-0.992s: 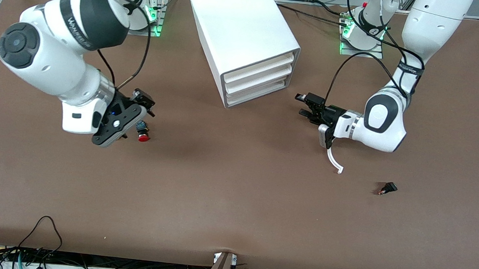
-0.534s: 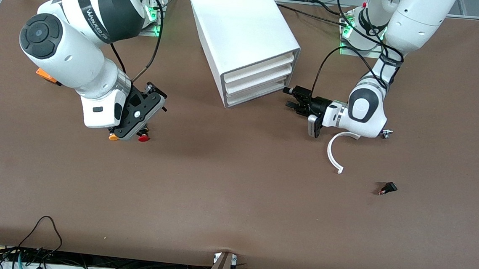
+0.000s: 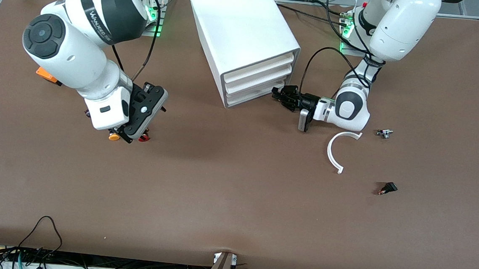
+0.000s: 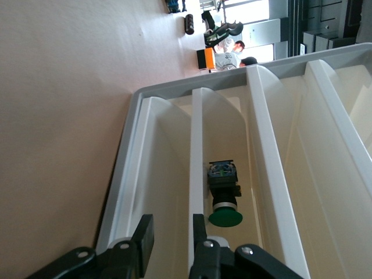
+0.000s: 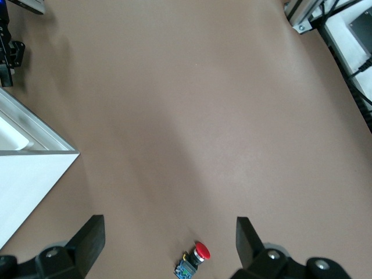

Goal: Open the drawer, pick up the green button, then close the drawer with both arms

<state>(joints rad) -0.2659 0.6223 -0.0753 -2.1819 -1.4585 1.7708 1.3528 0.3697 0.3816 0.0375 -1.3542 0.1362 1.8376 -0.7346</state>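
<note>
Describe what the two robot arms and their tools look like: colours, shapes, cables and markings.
Both arms, the left arm and the right arm, are glossy white, rounded segments with black joint rings bearing white lettering. Black cables loop along each. The left tool and right tool are black two-finger units.

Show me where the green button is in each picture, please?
Front view: not visible; the white cabinet hides it.
Left wrist view: the green button lies in a tray of the white cabinet, close to the left end effector.
Right wrist view: not in it; only a red button shows.
Shared landmark: the white cabinet, whose corner shows in the right wrist view.
</note>
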